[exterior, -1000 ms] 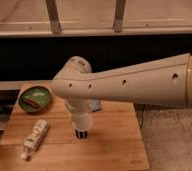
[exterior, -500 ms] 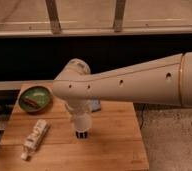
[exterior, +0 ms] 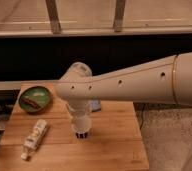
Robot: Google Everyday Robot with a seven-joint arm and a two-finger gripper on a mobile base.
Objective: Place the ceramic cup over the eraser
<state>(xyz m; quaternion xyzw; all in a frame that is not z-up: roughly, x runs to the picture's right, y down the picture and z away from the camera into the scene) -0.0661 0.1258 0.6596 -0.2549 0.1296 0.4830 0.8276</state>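
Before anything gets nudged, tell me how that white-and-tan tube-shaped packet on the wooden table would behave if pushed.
The white-and-tan tube-shaped packet lies flat on the wooden table, so tipping seems unlikely. Its rounded tube shape suggests it could roll sideways if pushed across its length. It looks small, probably light. The gripper points down at the table's middle, apart from it.

The hand (exterior: 81, 131) hangs over the middle of the wooden table (exterior: 114, 145), pointing straight down. At its tip the small dark finger pads hang well above the wood. The ceramic cup cannot be made out separately from the white wrist.
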